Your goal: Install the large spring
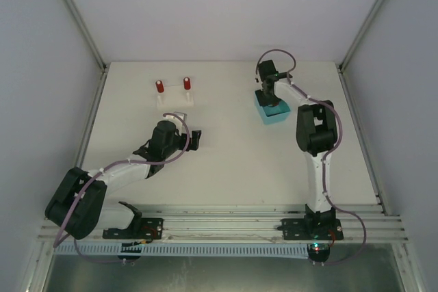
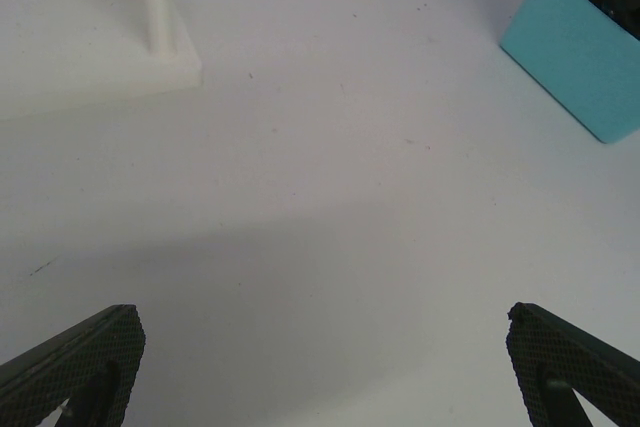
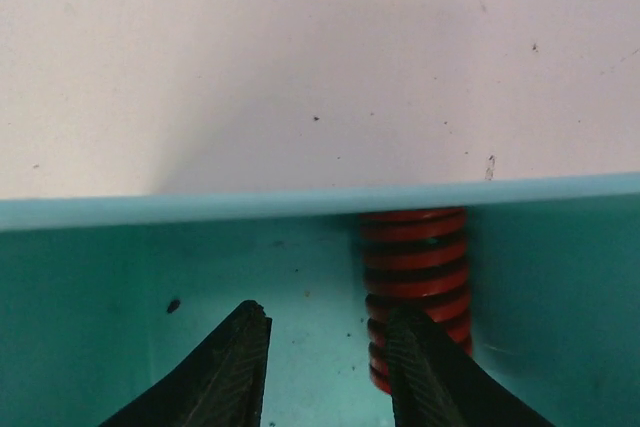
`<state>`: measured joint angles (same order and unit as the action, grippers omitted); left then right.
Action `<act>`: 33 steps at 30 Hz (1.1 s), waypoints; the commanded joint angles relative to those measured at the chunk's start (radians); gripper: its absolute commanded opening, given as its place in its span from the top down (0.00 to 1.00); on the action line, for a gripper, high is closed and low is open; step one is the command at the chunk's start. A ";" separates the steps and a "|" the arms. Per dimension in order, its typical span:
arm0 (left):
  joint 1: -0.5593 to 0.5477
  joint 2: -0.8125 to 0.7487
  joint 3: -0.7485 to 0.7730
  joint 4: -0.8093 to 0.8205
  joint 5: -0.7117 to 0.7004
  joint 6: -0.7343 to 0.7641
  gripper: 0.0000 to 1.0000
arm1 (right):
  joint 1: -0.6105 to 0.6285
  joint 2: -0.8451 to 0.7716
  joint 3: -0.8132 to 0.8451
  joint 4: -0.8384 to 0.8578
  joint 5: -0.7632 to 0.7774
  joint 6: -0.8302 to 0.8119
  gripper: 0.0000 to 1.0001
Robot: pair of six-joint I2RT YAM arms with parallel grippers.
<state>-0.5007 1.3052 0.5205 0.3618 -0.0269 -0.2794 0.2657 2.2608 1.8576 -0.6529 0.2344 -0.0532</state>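
Right gripper (image 3: 330,322): fingers slightly spread, holding nothing, inside teal box (image 3: 200,209), far right. 1 red spring (image 3: 415,267): against box's far wall, just right of the fingers. Left gripper (image 2: 320,325): spread wide, over table (image 2: 330,177).

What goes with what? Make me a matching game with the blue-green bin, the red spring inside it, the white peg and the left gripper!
Things:
1. teal bin
2. red spring
3. white peg
4. left gripper

States:
A. stands upright on the white base
B. open, above the bare table
C. sits inside the bin, next to its wall
D. has the right gripper reaching into it

Pairs: 1-D, 2-C, 3-A, 4-B.
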 commanded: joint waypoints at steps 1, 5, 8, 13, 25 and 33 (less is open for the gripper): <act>-0.004 0.009 0.033 0.001 -0.008 0.014 0.01 | -0.003 0.035 0.042 -0.026 0.071 -0.002 0.60; -0.005 0.008 0.033 0.001 -0.008 0.016 0.01 | -0.003 0.058 0.038 -0.032 0.070 0.008 0.58; -0.003 0.009 0.033 0.000 -0.011 0.016 0.01 | -0.002 0.053 0.034 -0.031 0.039 0.006 0.57; -0.004 0.015 0.036 0.001 -0.008 0.016 0.01 | -0.001 -0.006 0.032 -0.021 0.010 0.014 0.58; -0.004 0.001 0.031 -0.003 -0.021 0.020 0.01 | -0.003 0.020 0.032 -0.010 0.107 0.021 0.52; -0.004 0.001 0.032 -0.006 -0.021 0.020 0.01 | -0.016 0.067 0.038 -0.028 0.111 0.027 0.49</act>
<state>-0.5014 1.3113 0.5205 0.3603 -0.0380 -0.2691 0.2596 2.2883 1.8809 -0.6533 0.3305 -0.0463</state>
